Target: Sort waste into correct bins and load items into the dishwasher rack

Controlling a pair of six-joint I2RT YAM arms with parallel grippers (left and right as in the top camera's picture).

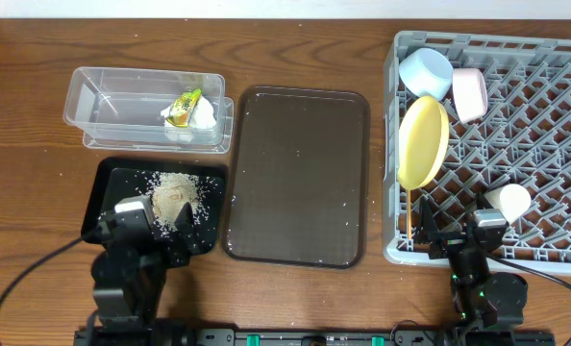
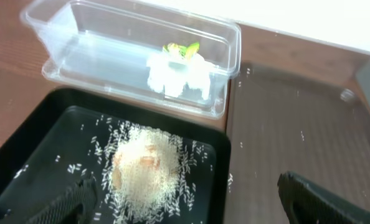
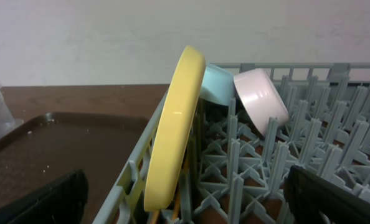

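Toward far-left corner of wooden table (image 1: 26, 192): clear rectangular plastic tub (image 1: 103, 96). Inside, at its right end: small yellow-green printed wrapper packet (image 1: 183, 106) on top of crumpled white tissue (image 1: 204, 117). Just in front of tub, toward near-left corner: shallow black rectangular plastic tray (image 1: 112, 183), with loose white rice grains (image 1: 175, 197) heaped in its middle. Just right of both, mid-table: larger dark brown serving tray (image 1: 300, 173). Along right edge: large square grey plastic crate (image 1: 545, 125). Inside, against left wall: round yellow plate (image 1: 423, 142) on edge. Behind plate: light blue bowl (image 1: 426, 72), white bowl with pinkish outside (image 1: 470, 94) just to its right. Nearer front, right of plate: small whitish cup (image 1: 508, 200).
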